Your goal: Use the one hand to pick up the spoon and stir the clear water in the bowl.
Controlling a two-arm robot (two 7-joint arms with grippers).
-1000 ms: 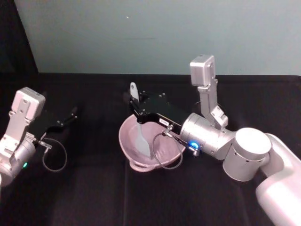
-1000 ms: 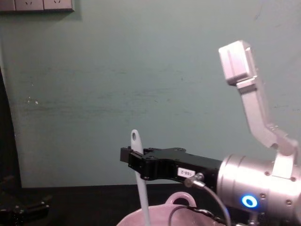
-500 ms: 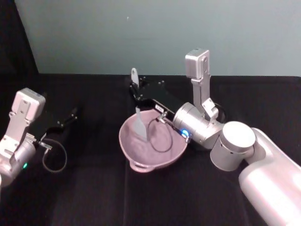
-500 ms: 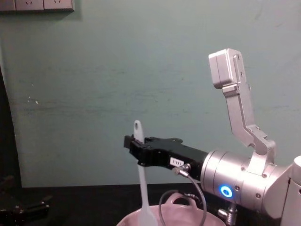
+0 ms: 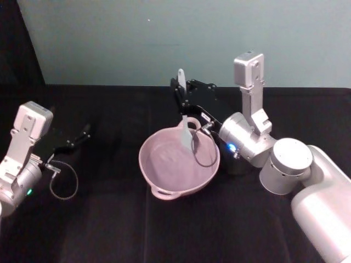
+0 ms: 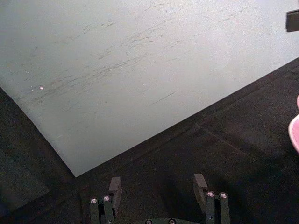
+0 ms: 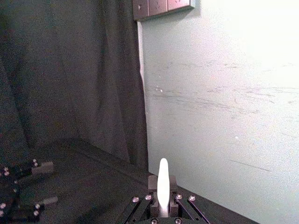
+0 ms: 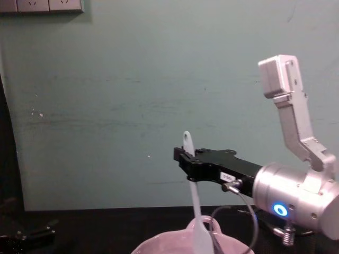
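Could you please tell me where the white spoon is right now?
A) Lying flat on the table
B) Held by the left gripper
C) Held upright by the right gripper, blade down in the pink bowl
C: the right gripper clamps the spoon by its handle, with the blade hanging into the bowl.

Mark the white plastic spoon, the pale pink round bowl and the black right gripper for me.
white plastic spoon (image 5: 188,137), head view, on its flat blade.
pale pink round bowl (image 5: 164,164), head view, on its bare inner wall.
black right gripper (image 8: 183,157), chest view, between its fingertips on the handle.
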